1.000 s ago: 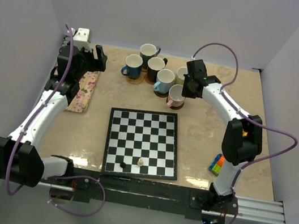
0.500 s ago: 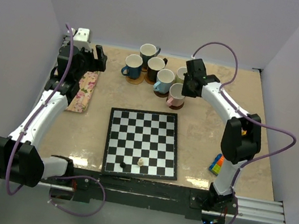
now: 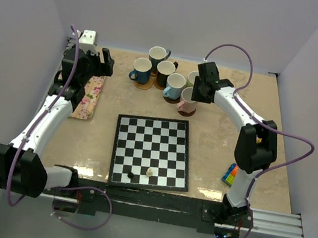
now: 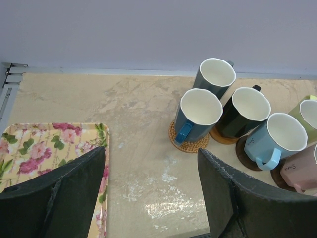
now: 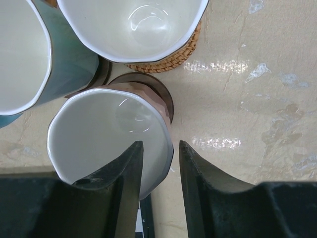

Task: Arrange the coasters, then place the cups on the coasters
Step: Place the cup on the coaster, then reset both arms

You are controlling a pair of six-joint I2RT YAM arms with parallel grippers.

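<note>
Six cups stand upright in one tight cluster at the far middle of the table (image 3: 224, 130).

Far left: the left gripper (image 4: 151, 163) hangs over the right edge of the floral mat (image 4: 49, 148). Its jaws are spread wide with nothing between them. The mat lies flat near the left wall.

Centre, near side: chessboard (image 3: 152, 153) with two small pieces on its near rows, a dark piece (image 3: 130, 174) and a light piece (image 3: 149, 172).

Cluster, left to right:
- The dark blue cup (image 4: 198, 114) sits on a woven coaster (image 4: 190, 145), handle pointing left.
- The teal cup (image 4: 214, 79) is just behind it. Its base is hidden, so there's no telling what's under it.
- The black cup (image 4: 247, 111) sits on a tan coaster (image 4: 220, 138).
- The light blue cup (image 4: 275, 141) sits on a dark brown coaster (image 4: 243, 151).
- The pale green cup (image 4: 307, 111) is at the back right, cut off by the frame edge.
- The pink cup (image 5: 109, 134) is nearest the chessboard and sits on a dark coaster (image 5: 158, 94) that pokes out past its base.

The right gripper (image 5: 159, 148) is over the pink cup. One finger (image 5: 124, 183) is inside the mouth and the other is outside, with the rim wall between them. The jaws are parted and a thin gap shows on the outer side, so nothing is pinched.

Right, near side: a multicoloured cube (image 3: 231, 175) sits well apart from the cups.
</note>
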